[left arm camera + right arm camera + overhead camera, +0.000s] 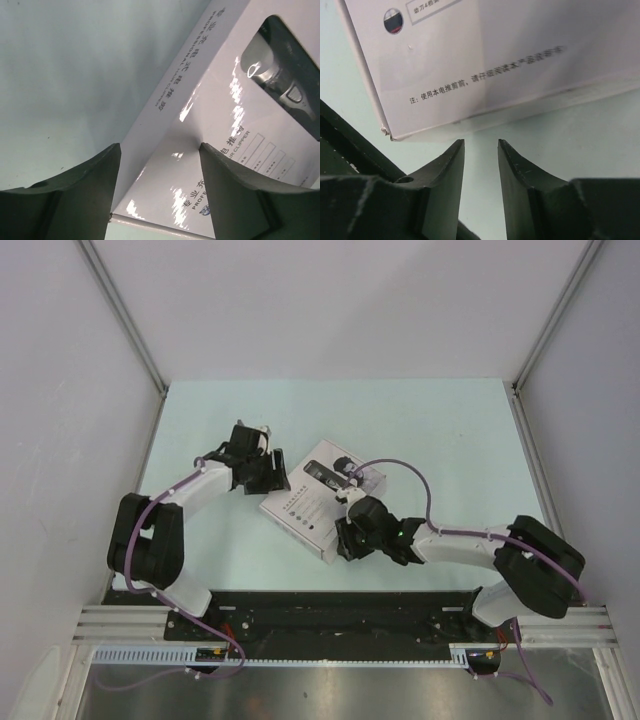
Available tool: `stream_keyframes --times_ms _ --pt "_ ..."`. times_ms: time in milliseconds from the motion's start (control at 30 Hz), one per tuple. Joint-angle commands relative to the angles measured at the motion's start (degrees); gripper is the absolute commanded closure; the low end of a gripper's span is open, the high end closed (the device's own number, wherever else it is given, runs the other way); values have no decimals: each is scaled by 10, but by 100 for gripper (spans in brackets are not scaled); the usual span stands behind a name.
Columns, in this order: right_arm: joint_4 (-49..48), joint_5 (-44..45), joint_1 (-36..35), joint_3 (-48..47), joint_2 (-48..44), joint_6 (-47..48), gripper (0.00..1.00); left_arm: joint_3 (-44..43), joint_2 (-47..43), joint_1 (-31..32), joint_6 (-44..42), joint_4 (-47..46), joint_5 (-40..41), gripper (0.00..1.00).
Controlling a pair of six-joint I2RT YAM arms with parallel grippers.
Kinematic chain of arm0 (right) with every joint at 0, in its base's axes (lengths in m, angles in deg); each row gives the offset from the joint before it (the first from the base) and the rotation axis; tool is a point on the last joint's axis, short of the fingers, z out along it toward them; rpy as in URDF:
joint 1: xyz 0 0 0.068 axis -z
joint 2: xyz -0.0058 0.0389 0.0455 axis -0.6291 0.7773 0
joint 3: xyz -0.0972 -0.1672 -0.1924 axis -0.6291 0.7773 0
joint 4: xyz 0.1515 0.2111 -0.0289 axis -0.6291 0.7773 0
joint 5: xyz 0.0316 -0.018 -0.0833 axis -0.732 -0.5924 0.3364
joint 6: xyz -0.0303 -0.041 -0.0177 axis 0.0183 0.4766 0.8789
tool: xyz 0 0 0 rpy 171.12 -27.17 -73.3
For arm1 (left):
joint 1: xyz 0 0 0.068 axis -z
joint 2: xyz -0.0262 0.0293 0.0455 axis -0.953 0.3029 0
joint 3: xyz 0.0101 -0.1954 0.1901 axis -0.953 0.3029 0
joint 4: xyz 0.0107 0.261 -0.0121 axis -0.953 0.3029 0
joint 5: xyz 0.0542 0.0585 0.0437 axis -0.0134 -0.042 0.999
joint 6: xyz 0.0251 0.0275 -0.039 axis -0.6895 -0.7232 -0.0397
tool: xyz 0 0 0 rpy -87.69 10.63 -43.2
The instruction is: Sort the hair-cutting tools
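Observation:
A white box (305,508) with printed text lies flat in the middle of the table. Through its window shows a hair-cutting tool, a black-and-silver clipper (332,474) (280,75). My left gripper (262,472) (160,147) is open at the box's left corner, its fingers (95,185) standing wide on either side of the box's edge. My right gripper (346,540) (481,142) sits just short of the box's near corner (470,65). It is open by a narrow gap, with only bare table between its fingers (445,175).
A black base rail (330,605) (345,145) runs along the near edge behind both arms. Grey walls enclose the pale green table (450,430) on three sides. The right arm's purple cable (405,465) loops over the table by the box's right corner.

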Motion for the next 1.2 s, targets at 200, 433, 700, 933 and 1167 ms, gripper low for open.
stream_keyframes --times_ms 200,433,700,933,1167 --pt "-114 -5 -11 -4 85 41 69 30 6 -4 20 14 -39 41" --pt "-177 -5 -16 -4 135 59 74 46 5 -4 34 14 -82 43" --pt "-249 42 -16 10 162 38 76 79 0 4 55 11 -132 47" --pt "-304 106 -16 54 138 1 73 116 -1 26 67 -4 -150 51" --pt "-321 144 -15 95 90 -27 72 126 -17 26 87 -14 -204 54"
